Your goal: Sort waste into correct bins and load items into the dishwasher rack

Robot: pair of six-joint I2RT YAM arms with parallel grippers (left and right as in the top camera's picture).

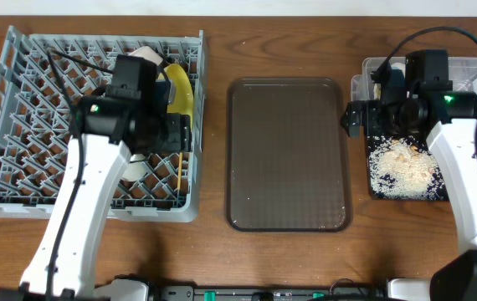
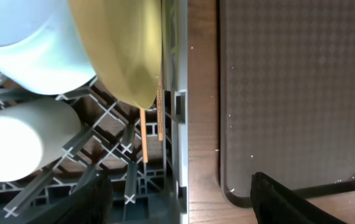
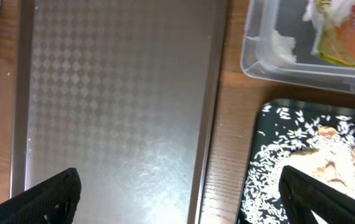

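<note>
The grey dishwasher rack (image 1: 21,125) stands at the left. In it, on edge by the right wall, is the yellow plate (image 1: 180,88) (image 2: 121,50), with the light blue bowl (image 2: 28,43) and a white vessel (image 2: 15,140) beside it. The wooden chopsticks (image 2: 145,134) (image 1: 177,180) lie low in the rack. My left gripper (image 2: 180,199) (image 1: 190,134) is open and empty over the rack's right wall. My right gripper (image 3: 187,199) (image 1: 351,117) is open and empty between the black tray (image 3: 261,134) (image 1: 381,188) of rice crumbs (image 3: 302,162) and the brown tray. The clear tub (image 3: 258,62) (image 1: 473,71) holds the snack wrapper (image 3: 342,37) and napkin (image 3: 283,43).
The large dark brown serving tray (image 1: 284,150) lies in the middle, between the rack and the bins. A strip of bare wooden table (image 3: 227,155) separates it from the black tray. My arms reach in from the front edge.
</note>
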